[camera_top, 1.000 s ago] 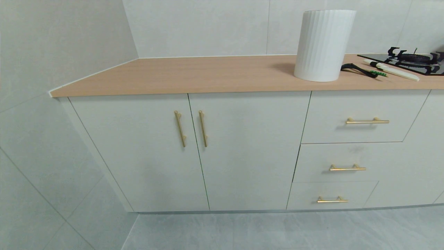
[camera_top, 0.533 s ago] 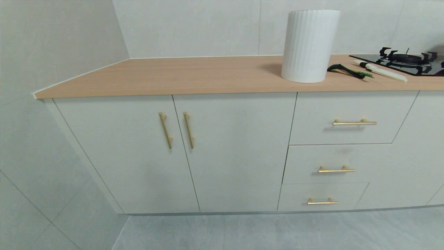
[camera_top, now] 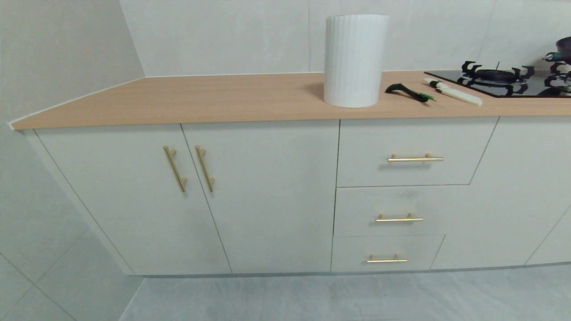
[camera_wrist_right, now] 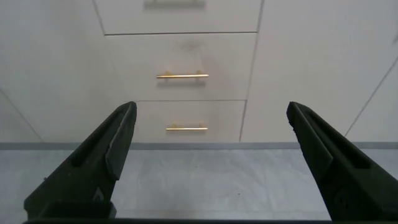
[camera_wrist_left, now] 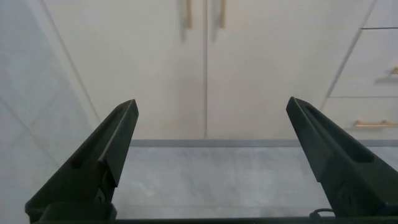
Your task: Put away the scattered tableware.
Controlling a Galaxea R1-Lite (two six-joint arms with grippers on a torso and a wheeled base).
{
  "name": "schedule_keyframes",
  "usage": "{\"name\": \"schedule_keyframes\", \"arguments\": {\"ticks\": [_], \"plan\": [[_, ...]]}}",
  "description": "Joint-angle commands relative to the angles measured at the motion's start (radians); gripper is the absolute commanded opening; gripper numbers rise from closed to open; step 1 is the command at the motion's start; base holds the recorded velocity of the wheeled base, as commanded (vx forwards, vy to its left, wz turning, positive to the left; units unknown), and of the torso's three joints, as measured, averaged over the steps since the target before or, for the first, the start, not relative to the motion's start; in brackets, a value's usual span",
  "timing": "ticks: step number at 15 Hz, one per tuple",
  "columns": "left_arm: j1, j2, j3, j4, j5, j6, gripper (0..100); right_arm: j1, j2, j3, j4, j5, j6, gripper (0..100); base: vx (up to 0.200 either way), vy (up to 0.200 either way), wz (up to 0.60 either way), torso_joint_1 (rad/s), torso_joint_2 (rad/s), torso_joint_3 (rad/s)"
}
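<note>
Bench (camera_top: 200, 98): a wooden top that runs from the wall corner to the hob (camera_top: 495, 82), which is set into its right end.
Cupboard (camera_top: 267, 200): below the bench, two closed doors with upright gold handles (camera_top: 175, 168). To their right are three closed drawers (camera_top: 401, 147) with level handles.
Canister (camera_top: 355, 60): white, ribbed and upright, near the bench's front edge. It stands between the open stretch of the bench and the tableware.
Left pincer (camera_wrist_left: 211, 106): released, fingers wide apart, low before the cupboard doors and holding nothing.
Right pincer (camera_wrist_right: 211, 107): released and holding nothing, low before the lower drawers.
White utensil (camera_top: 455, 92): lies flat along the hob's near edge. Its long axis runs from the back wall side toward the front edge, and its kind is hard to make out.
Black-handled tool (camera_top: 403, 90): lies flat between the canister and the white utensil. Its curved handle is toward the canister and its green end toward the utensil.
Dark pot (camera_top: 564, 44): on the hob, cut off by the frame's edge.
</note>
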Motion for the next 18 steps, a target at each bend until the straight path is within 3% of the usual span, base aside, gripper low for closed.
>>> {"name": "schedule_keyframes", "arguments": {"ticks": [1, 6, 10, 18], "plan": [[0.001, 0.001, 0.000, 0.000, 0.001, 0.000, 100, 0.000, 0.001, 0.000, 0.000, 0.000, 0.000, 100, 0.000, 0.000, 0.00, 0.000, 0.00, 0.000], [0.001, 0.001, 0.000, 0.000, 0.001, 0.000, 100, 0.000, 0.001, 0.000, 0.000, 0.000, 0.000, 100, 0.000, 0.000, 0.00, 0.000, 0.00, 0.000], [0.001, 0.001, 0.000, 0.000, 0.001, -0.002, 100, 0.000, 0.001, 0.000, 0.000, 0.000, -0.002, 100, 0.200, 0.000, 0.00, 0.001, 0.00, 0.005], [0.001, 0.001, 0.000, 0.000, 0.001, -0.002, 100, 0.000, 0.001, 0.000, 0.000, 0.000, -0.002, 100, 0.000, 0.000, 0.00, 0.000, 0.00, 0.000]]}}
